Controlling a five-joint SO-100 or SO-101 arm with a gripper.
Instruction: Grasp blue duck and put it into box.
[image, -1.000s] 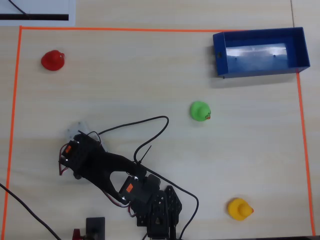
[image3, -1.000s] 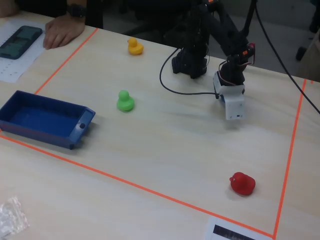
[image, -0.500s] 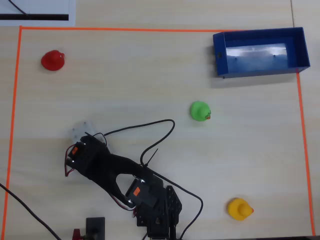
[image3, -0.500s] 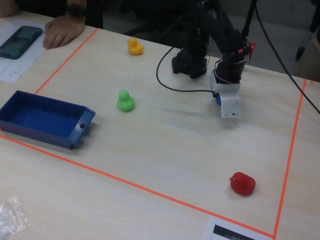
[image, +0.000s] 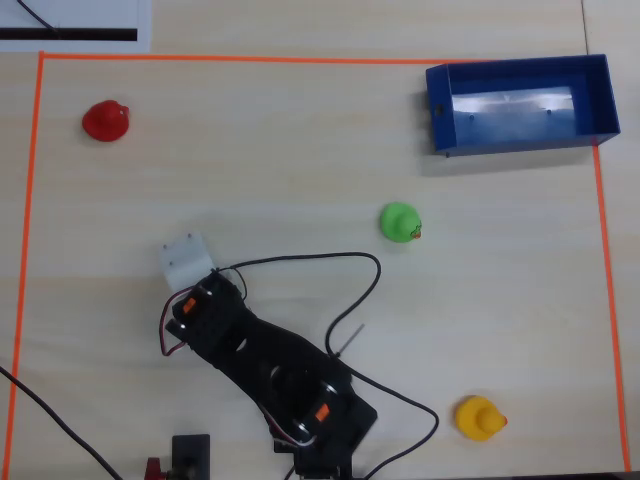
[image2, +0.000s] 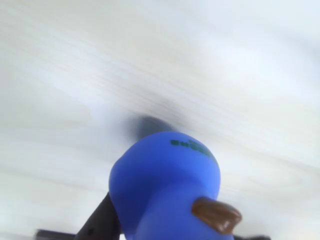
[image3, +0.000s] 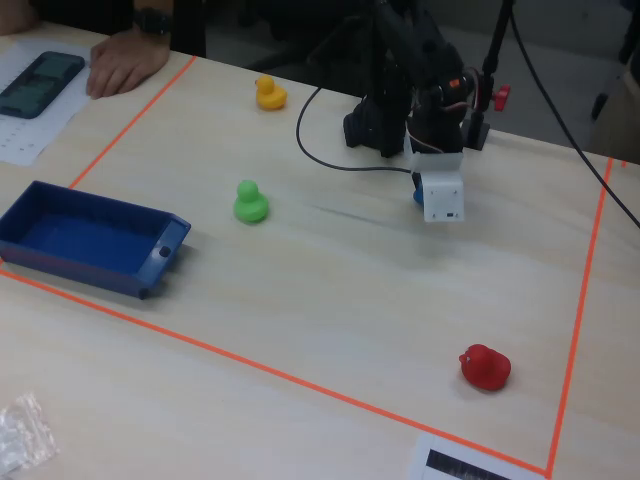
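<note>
The blue duck (image2: 165, 185) fills the lower middle of the wrist view, brown-orange beak at the lower right, held just above the blurred pale table. A dark finger (image2: 102, 222) presses against its left side. My gripper (image3: 428, 200) is shut on the blue duck, of which only a blue sliver (image3: 417, 197) shows in the fixed view. In the overhead view the white gripper head (image: 187, 257) hides the duck. The box (image: 517, 70) lies open at the top right of the overhead view, far from the gripper, and at the left (image3: 60, 265) in the fixed view.
A green duck (image: 400, 221) sits between gripper and box. A red duck (image: 104, 120) is at the top left, a yellow duck (image: 479, 417) at the bottom right. Orange tape (image: 300, 60) frames the work area. A black cable (image: 350, 270) loops off the arm. A person's hand (image3: 125, 65) rests by a phone.
The arm has swung right in the overhead view, toward the green duck, carrying the blue duck along. In the fixed view the gripper has shifted left and farther back.
</note>
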